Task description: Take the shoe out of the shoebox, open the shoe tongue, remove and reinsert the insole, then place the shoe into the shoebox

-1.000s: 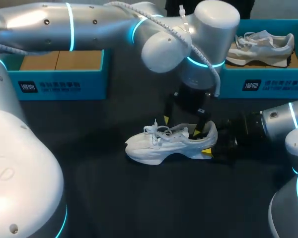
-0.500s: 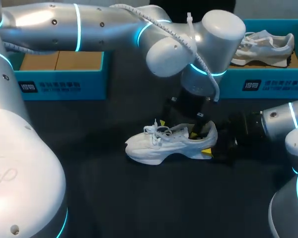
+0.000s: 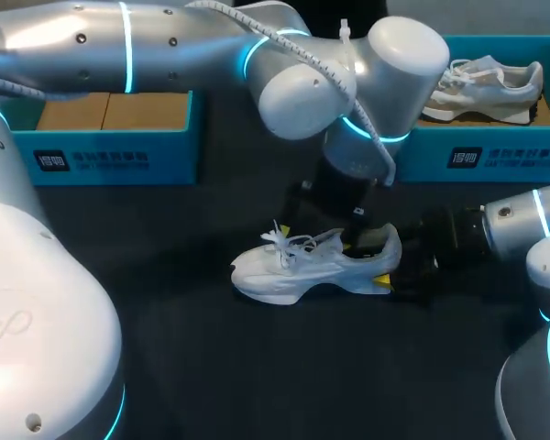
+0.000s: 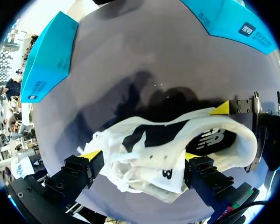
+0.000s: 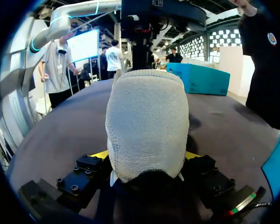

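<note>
Right gripper clamping shoe heel

a white shoe lies right under the left pincer.

Looks like a robot lab or demo bench, not a home. Two silver arms with glowing cyan joint rings, the left arm and the right arm, sit at one dark table. Teal shoeboxes line the table's far edge: the left shoebox holds cardboard, the right shoebox holds a beige shoe, and a white shoe lies mid-table.
</note>
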